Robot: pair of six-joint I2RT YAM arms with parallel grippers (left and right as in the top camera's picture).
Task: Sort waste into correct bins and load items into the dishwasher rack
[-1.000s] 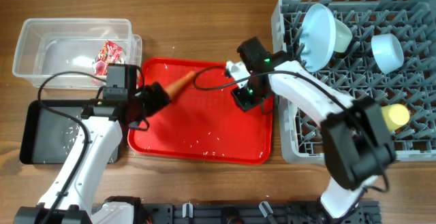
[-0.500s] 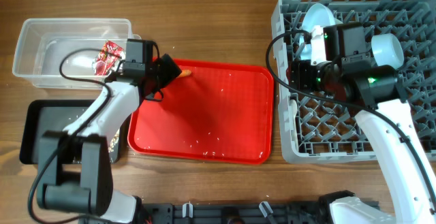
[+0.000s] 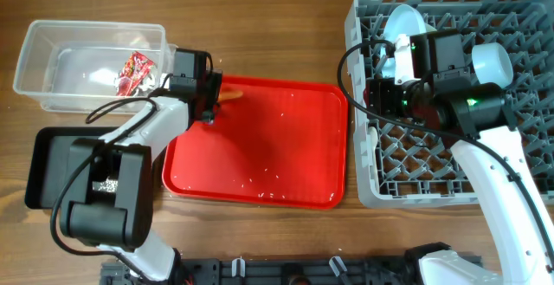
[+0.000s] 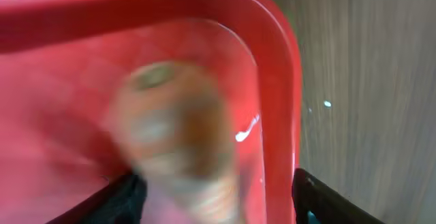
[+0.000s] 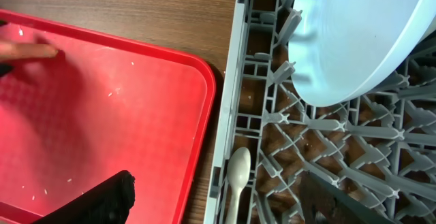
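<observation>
An orange carrot (image 3: 232, 93) lies at the far left corner of the red tray (image 3: 260, 146). My left gripper (image 3: 210, 94) is down over it; in the left wrist view the blurred carrot (image 4: 177, 129) sits between the spread fingers, with a gap to the right one. My right gripper (image 3: 383, 94) hangs open over the left edge of the grey dishwasher rack (image 3: 368, 190). Below it, a white spoon (image 5: 238, 176) lies free in the rack (image 5: 231, 115). A light blue plate (image 3: 402, 29) and a pale bowl (image 3: 489, 60) stand in the rack.
A clear tub (image 3: 52, 68) at the far left holds a red-and-clear wrapper (image 3: 134, 70). A black tray (image 3: 52, 168) sits in front of it, partly under my left arm. The plate (image 5: 354, 40) leans close above my right gripper (image 5: 221, 203).
My right gripper moved from the tray to the rack's left edge and opened, leaving the spoon in the rack. My left gripper moved down to the carrot at the tray's corner.
</observation>
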